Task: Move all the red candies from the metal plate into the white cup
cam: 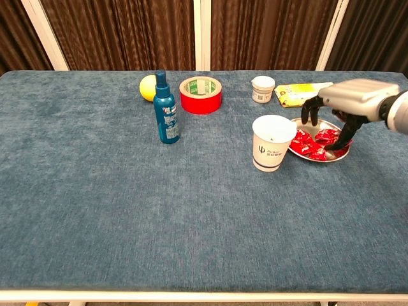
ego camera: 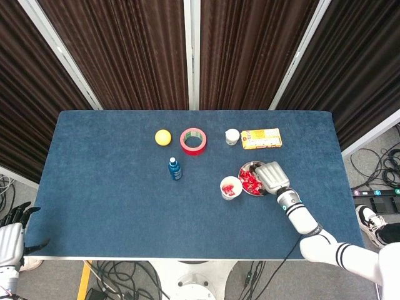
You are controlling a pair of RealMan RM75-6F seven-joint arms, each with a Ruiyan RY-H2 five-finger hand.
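Note:
The white cup (ego camera: 230, 187) (cam: 273, 143) stands upright just left of the metal plate (ego camera: 244, 169) (cam: 322, 160), and red candies show inside it in the head view. Several red candies (ego camera: 250, 181) (cam: 311, 144) lie on the plate. My right hand (ego camera: 272, 175) (cam: 349, 102) hovers over the plate's right half, fingers (cam: 347, 135) spread and pointing down at the candies, with nothing visibly held. My left hand (ego camera: 11, 232) hangs off the table's near left corner, fingers apart and empty; only the head view shows it.
A blue spray bottle (cam: 165, 108) stands left of the cup. Along the far side sit a yellow ball (cam: 148, 87), a red tape roll (cam: 201, 94), a small white jar (cam: 262, 88) and a yellow packet (cam: 299, 94) just behind the plate.

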